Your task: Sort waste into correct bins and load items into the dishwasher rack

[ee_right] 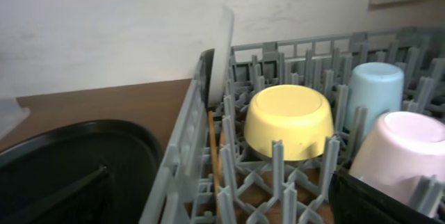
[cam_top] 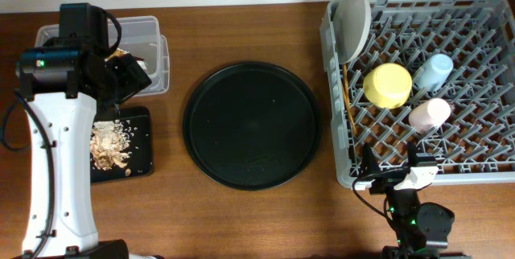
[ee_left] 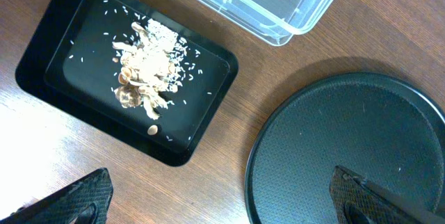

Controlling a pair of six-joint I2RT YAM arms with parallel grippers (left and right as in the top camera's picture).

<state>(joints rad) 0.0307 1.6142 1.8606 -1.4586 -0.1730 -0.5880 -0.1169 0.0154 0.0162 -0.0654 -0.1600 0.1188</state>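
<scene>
The grey lattice dishwasher rack (cam_top: 418,3) stands at the right end of the wooden table (cam_top: 241,219), loaded. A pale grey plate (cam_top: 354,24) stands on edge in its far left corner. The yellow bowl (cam_top: 387,84) sits upside down among the pegs. Just beside it are the light-blue cup (cam_top: 433,71) and the pink cup (cam_top: 429,114), both mouth down. Thin wooden chopsticks (cam_top: 348,98) lie along the rack's left wall.

At the table's left end, beige food scraps (cam_top: 109,145) and scattered crumbs are heaped in the shallow black tray (cam_top: 141,142). The clear tub (cam_top: 149,30) sits just behind it. In the left wrist view, white pieces show inside the tub; what they are cannot be told. A large round black tray (cam_top: 252,125) lies between the bins and the rack.

The left gripper (cam_top: 129,78) hangs over the near edge of the tub, jaws spread wide and holding nothing. The right gripper (cam_top: 394,170) sits at the rack's near rim, likewise wide apart and empty.
</scene>
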